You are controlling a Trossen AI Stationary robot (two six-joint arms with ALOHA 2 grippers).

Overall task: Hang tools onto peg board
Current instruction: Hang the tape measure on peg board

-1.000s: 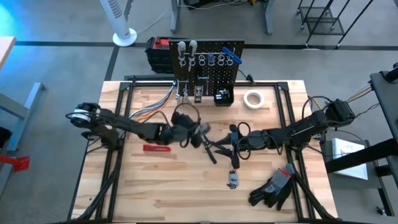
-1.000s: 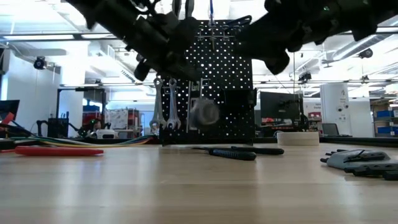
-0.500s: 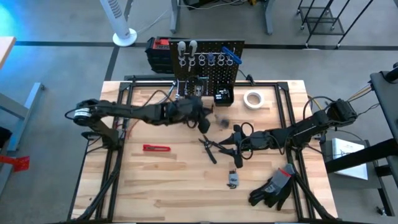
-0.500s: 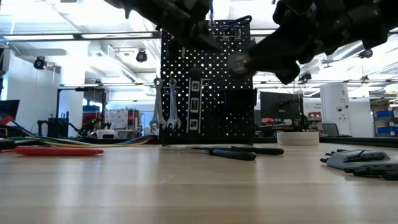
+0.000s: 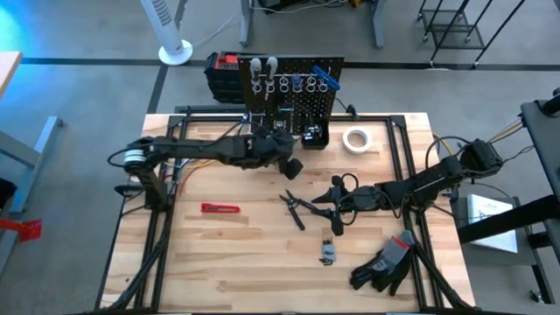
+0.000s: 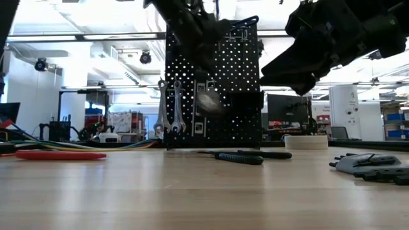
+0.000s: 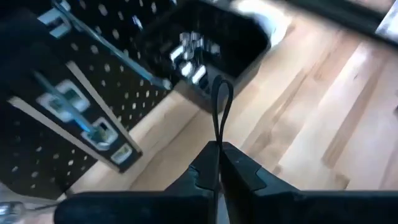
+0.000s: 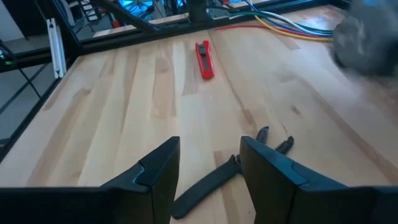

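My left gripper [image 5: 293,164] has swung from mid-worktop, where it was a second ago, up to the front of the peg board [image 5: 293,87] at the far edge of the worktop [image 5: 219,254]; half a second ago it was already near the board, now it sits just before the board's foot, close to the small black bin [image 5: 314,137]. Its fingers [image 7: 239,171] are pressed together on a thin dark wire loop [image 7: 221,109] that sticks out past the tips; what hangs from the loop I cannot tell, only a blurred grey thing [image 6: 209,102] shows below the gripper in the low view. My right gripper [image 5: 333,206] has barely shifted over that second and hangs over the black pliers [image 5: 295,208] lying mid-worktop, fingers [image 8: 155,171] apart with nothing between them, the pliers on the wood beyond the tips. Unmoved since then: red-handled tool [image 5: 220,208] on the left half, small silver tool [image 5: 327,252] nearer the front edge, black gloves [image 5: 385,262] at front right, white tape roll [image 5: 355,139] beside the board. Two silver wrenches [image 6: 167,108] and a small level [image 6: 200,105] hang on the board. No writing or brand is readable anywhere; the level's labels are too blurred.
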